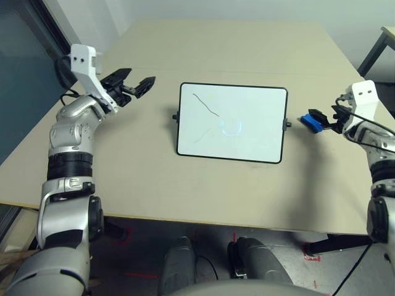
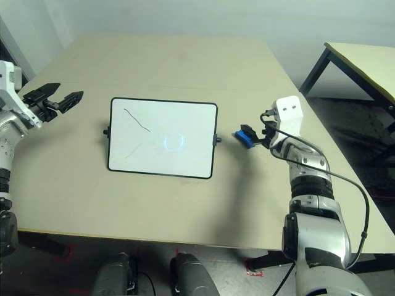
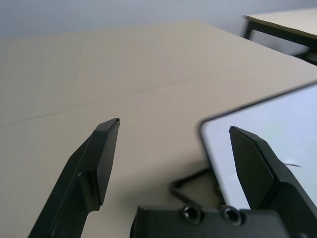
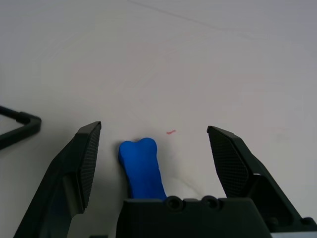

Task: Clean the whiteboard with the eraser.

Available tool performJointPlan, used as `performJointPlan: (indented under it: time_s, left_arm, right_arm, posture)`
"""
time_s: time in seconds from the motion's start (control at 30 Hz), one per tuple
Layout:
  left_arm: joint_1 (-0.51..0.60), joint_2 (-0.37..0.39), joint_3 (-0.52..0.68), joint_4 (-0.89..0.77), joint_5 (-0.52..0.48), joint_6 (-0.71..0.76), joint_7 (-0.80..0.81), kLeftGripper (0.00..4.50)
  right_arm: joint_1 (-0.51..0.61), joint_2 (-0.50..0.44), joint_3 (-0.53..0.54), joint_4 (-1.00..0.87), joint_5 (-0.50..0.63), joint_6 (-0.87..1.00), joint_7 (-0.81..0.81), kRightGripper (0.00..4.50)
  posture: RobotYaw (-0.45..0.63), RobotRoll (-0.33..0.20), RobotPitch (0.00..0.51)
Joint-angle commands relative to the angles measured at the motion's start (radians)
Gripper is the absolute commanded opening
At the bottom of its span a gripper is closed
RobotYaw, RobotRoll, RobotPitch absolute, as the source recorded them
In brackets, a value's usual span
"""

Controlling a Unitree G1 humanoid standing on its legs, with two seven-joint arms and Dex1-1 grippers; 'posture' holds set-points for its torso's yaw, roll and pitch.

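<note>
Blue oblong eraser block (image 4: 142, 167) sits on the beige counter (image 1: 247, 49), between the spread fingers of my right end effector (image 4: 154, 132), nearer one of them; released, nothing gripped. Right wrist view shows a gap on both sides of the eraser; head views can't resolve that, they just show it at my fingertips, just right of the board. That wrist view also picks up a small red mark (image 4: 171, 132) on the counter past the eraser.

Flat white whiteboard with thin black frame (image 1: 232, 122) lies mid-counter, thin dark pen lines (image 1: 205, 106) on its left half, black tabs on both short sides. Nothing lies on it.

My left end effector (image 1: 137, 85) hangs above the counter near the board's upper left corner, fingers apart, empty. Second table (image 2: 364, 58) at far right.
</note>
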Motion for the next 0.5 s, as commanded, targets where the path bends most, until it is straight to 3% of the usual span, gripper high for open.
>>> performJointPlan:
  time_s: [0.03,0.5]
  left_arm:
    - [0.008,0.006,-0.045,-0.088,-0.012,0.087,-0.042,4.5]
    - [0.031,-0.018,-0.073,-0.195,-0.016,0.166,-0.043,4.5]
  right_arm:
    - [-0.014,-0.011,0.039,0.046,-0.041,0.023,0.015,4.47]
    - [-0.037,0.012,0.096,0.103,-0.112,0.093,-0.01,4.47]
  posture:
    - [-0.11,0.0,0.038]
    - [-0.12,0.0,0.038]
